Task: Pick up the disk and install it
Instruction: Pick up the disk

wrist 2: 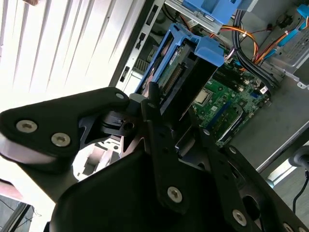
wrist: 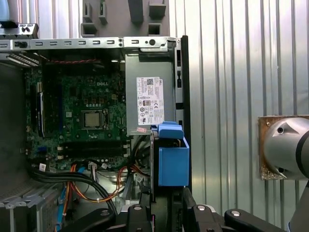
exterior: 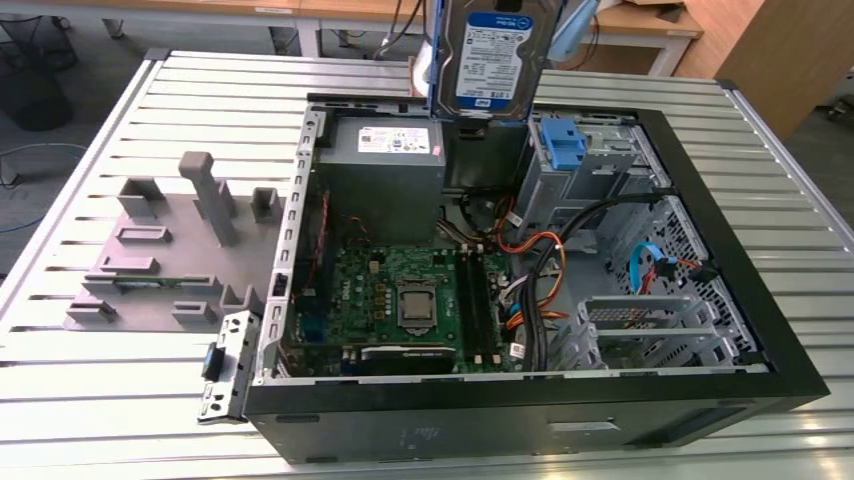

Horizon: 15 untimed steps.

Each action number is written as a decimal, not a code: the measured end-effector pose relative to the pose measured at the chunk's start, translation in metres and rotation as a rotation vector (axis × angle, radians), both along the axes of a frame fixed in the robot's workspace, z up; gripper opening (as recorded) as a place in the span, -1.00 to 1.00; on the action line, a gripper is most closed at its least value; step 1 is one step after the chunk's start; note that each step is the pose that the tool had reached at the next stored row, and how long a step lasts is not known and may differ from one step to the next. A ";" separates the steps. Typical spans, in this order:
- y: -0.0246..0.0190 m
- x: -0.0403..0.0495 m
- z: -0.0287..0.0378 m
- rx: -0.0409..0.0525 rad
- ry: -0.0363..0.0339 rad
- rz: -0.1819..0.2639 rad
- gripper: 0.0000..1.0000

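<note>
- The grey plastic holder [exterior: 174,250] sits on the ribbed metal table [exterior: 80,400], at the exterior view's left, out of the way.
- The big black computer case [exterior: 534,400] lies open, so the arm can reach in from above.
- The flat silver metal disk in its bright blue plastic frame [exterior: 501,55] hangs upright over the case's far wall, high enough to miss it.
- The black gripper [wrist 2: 173,104] squeezes the disk's sides tight, so it cannot fall.
</note>
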State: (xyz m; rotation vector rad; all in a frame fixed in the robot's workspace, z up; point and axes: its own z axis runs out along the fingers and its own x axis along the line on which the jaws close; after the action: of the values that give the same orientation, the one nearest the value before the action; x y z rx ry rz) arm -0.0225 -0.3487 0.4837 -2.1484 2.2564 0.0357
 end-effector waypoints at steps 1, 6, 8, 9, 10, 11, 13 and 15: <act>0.0000 0.0001 0.0000 0.0001 0.0000 0.000 -0.31; -0.0009 0.0002 0.0000 0.0000 0.0000 0.000 -0.31; -0.0020 0.0001 0.0000 0.0000 0.0000 0.000 -0.31; -0.0027 0.0002 0.0000 0.0001 -0.0001 0.000 -0.31; -0.0035 0.0002 -0.0001 0.0001 0.0000 0.000 -0.31; -0.0042 0.0001 0.0000 0.0001 0.0000 0.000 -0.31; -0.0055 0.0001 -0.0001 0.0001 0.0000 0.000 -0.31; -0.0069 0.0001 -0.0001 0.0001 -0.0001 0.000 -0.31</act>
State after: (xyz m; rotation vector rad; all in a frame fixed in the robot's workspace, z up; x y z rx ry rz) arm -0.0223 -0.3556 0.4836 -2.1483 2.2563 0.0358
